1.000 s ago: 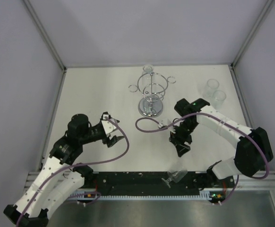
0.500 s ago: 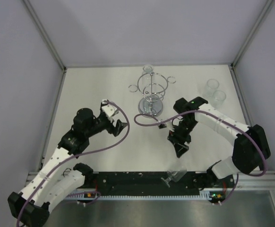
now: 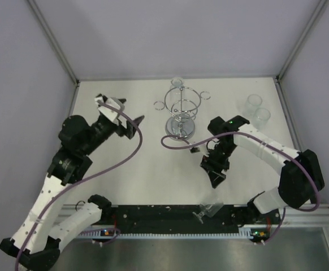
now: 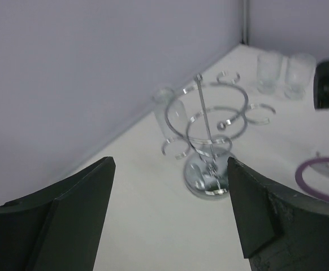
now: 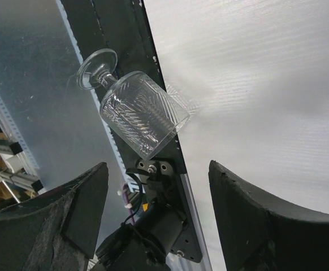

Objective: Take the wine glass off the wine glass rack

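The chrome wine glass rack (image 3: 181, 114) stands at the back middle of the table on its round mirrored base. A clear wine glass (image 3: 177, 82) hangs on its far side. In the left wrist view the rack (image 4: 210, 144) is ahead, with the wine glass (image 4: 168, 116) on its left arm. My left gripper (image 3: 131, 125) is open and empty, raised to the left of the rack and facing it (image 4: 170, 166). My right gripper (image 3: 216, 174) is open and empty, pointing at the table's near edge (image 5: 159, 169).
A second wine glass (image 3: 208, 210) lies on its side on the black rail at the near edge, below my right gripper (image 5: 137, 116). Two short clear glasses (image 3: 257, 109) stand at the back right (image 4: 283, 69). A purple cable (image 3: 173, 144) loops by the rack base.
My left arm has risen and swung back and left, and its gripper now faces the rack. My right arm has hardly moved.
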